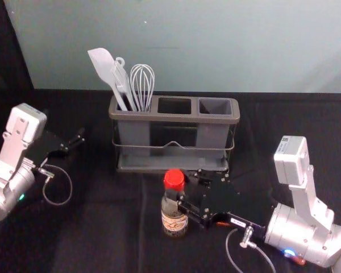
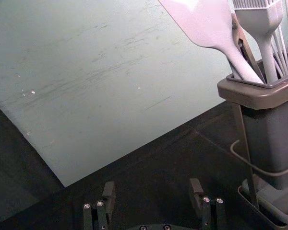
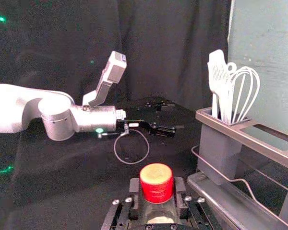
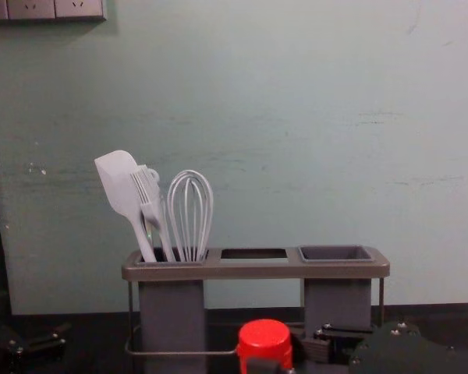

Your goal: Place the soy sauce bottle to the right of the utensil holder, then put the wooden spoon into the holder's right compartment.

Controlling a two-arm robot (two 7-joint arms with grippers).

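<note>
Soy sauce bottle (image 1: 174, 219) looks rigid, slick; right hand (image 3: 157, 182) grips it high, part-closed (good spot), left hand (image 2: 152, 186) parked wide open beside holder (image 1: 175, 118).

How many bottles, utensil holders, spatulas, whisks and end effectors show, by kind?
Red-capped clear round bottle: 1
Grey rectangular plastic utensil holder: 1
White flat-bladed spatula: 1
White looped whisk: 1
Black end effectors: 2 (left end effector, right end effector)
Total: 6
</note>
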